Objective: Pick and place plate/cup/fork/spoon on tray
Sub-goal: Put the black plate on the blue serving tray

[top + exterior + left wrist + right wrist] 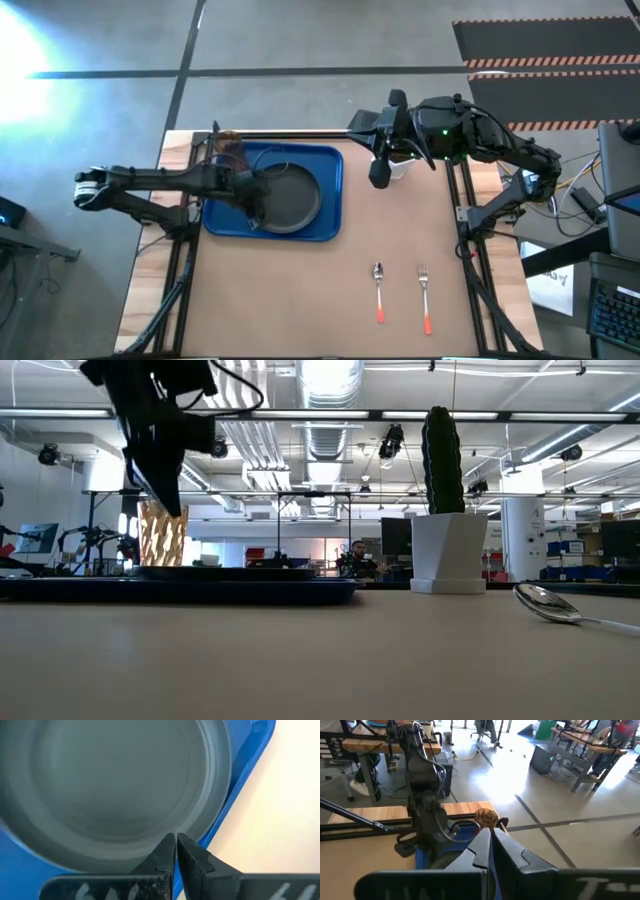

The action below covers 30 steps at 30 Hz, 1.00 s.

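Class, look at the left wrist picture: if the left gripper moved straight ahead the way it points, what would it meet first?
Most likely the plate on the tray: the shut left gripper points at its near rim, though the gap is hard to judge.

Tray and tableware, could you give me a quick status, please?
Left gripper shut, empty, over plate on tray. Right gripper shut, empty. Cup on tray; spoon, fork untouched.

arms: black, long and thin, made of chunky joined parts
left gripper [175,851]: two dark pointy fingers on a black bar with pale smudged marks
right gripper [490,845]: two dark fingers too
light: tiny green dot on the right arm
cables: black, looping beside the arms
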Available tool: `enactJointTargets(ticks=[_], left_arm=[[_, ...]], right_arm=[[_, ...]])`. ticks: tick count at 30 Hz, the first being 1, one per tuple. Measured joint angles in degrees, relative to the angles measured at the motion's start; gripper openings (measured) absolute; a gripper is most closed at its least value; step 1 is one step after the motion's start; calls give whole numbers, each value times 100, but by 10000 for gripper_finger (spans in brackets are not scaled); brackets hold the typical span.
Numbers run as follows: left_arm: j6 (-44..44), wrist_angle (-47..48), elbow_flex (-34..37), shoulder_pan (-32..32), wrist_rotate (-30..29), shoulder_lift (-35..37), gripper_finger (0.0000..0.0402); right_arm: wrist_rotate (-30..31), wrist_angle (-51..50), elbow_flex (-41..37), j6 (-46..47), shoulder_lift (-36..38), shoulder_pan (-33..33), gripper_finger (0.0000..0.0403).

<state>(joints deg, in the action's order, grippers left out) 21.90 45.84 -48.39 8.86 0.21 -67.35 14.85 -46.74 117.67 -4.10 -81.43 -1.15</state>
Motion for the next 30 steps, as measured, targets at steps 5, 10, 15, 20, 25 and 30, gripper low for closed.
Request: enactJointTargets(ticks=[5, 10, 15, 20, 25, 30], left_arm=[[330, -332, 469, 0, 100, 0, 0], [491, -343, 776, 0, 68, 0, 0], [637, -380, 967, 0, 24, 0, 0], [675, -623, 1170, 0, -32, 0, 0], [755, -699, 1241, 0, -238, 0, 0], [755, -665, 1241, 1, -298, 0, 0]], right_arm=[[-2, -2, 0, 0, 0, 0, 9], [-2, -2, 0, 1, 0, 0, 9], [-2, -2, 0, 2, 0, 0, 9], [-4, -2, 0, 51, -2, 0, 9], [-26, -2, 0, 114, -3, 0, 9], [-26, -2, 0, 113, -7, 0, 9]])
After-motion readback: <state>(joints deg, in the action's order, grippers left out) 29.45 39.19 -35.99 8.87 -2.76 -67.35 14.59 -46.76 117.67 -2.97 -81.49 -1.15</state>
